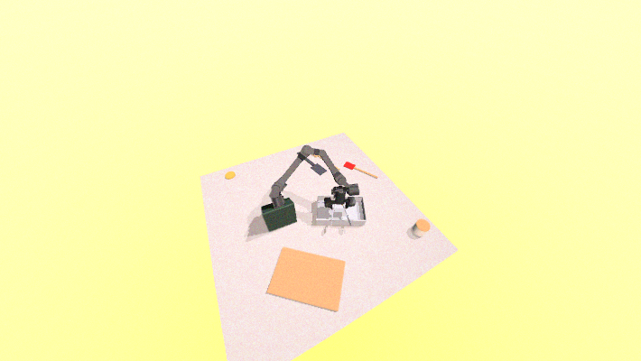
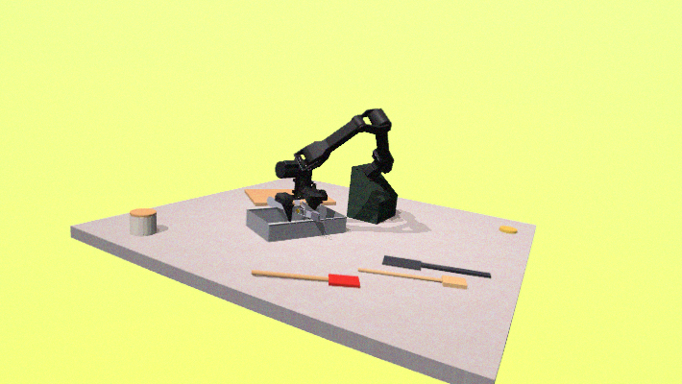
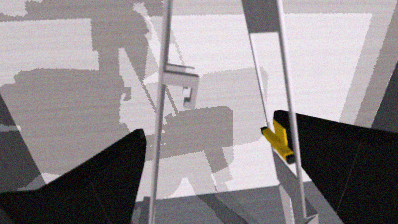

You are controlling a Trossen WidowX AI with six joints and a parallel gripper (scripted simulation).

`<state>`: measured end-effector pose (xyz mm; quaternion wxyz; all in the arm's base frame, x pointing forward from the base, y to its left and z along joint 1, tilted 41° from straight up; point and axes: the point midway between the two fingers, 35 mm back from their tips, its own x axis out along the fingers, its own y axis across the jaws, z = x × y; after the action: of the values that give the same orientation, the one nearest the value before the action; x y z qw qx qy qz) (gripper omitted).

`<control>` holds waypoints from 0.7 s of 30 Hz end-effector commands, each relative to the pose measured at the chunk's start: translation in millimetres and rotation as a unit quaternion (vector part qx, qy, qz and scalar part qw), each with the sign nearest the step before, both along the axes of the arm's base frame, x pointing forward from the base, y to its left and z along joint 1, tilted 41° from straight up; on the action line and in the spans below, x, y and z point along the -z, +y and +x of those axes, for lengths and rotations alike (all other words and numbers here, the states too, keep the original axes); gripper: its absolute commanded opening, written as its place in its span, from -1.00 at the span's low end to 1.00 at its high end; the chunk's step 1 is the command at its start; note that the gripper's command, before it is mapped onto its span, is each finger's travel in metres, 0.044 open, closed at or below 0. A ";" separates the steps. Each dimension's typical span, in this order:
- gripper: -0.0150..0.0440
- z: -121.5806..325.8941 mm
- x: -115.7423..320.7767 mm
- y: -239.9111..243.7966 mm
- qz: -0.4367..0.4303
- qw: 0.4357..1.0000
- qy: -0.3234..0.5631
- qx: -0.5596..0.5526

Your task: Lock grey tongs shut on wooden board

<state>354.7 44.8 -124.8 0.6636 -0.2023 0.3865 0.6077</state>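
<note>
The grey tongs [image 3: 158,110] lie spread open across the roasting tin [image 1: 357,223] [image 2: 298,232] [image 3: 330,65]. In the wrist view their two arms draw closer towards the top; the hinge is out of that view. A yellow piece with black ends sits at the right arm, a small grey bracket on the left arm. My gripper [image 1: 339,209] [image 2: 302,214] [image 3: 209,122] is open, pointing down low over the tin. Both tong arms lie between its fingers. The right fingertip is close to the right arm and yellow piece; I cannot tell if they touch. The wooden board [image 1: 307,280] [image 2: 259,196] carries nothing.
A lidded jar [image 1: 421,228] [image 2: 143,223] stands near one table edge. A red-headed spatula [image 1: 349,165] [image 2: 344,280], a dark spatula [image 1: 319,169] [image 2: 402,262] and a wooden one [image 2: 453,281] lie on the far side. A yellow disc [image 1: 230,175] [image 2: 508,229] lies near a corner.
</note>
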 end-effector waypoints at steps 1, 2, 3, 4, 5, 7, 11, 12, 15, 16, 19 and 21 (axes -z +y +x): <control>0.73 0.3 -0.3 -0.2 0.000 1.000 0.000 0.000; 0.71 0.3 -0.3 -0.2 0.000 1.000 0.000 0.000; 0.69 0.3 -0.3 -0.2 0.000 1.000 0.000 0.000; 0.66 0.3 -0.3 -0.2 0.000 1.000 0.000 0.000; 0.64 0.3 -0.3 -0.2 0.000 1.000 0.000 0.000; 0.60 0.3 -0.3 -0.2 0.000 1.000 0.000 0.000; 0.51 0.3 -0.3 -0.2 0.000 1.000 0.000 0.000; 0.48 0.3 -0.3 -0.2 0.000 1.000 0.000 0.000; 0.42 0.3 -0.3 -0.2 0.000 1.000 0.000 0.000; 0.39 0.3 -0.3 -0.2 0.000 1.000 0.000 0.000; 0.32 0.3 -0.3 -0.2 0.000 1.000 0.000 0.000; 0.28 0.3 -0.3 -0.2 0.000 1.000 0.000 0.000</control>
<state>354.7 44.8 -124.8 0.6636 -0.2023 0.3865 0.6077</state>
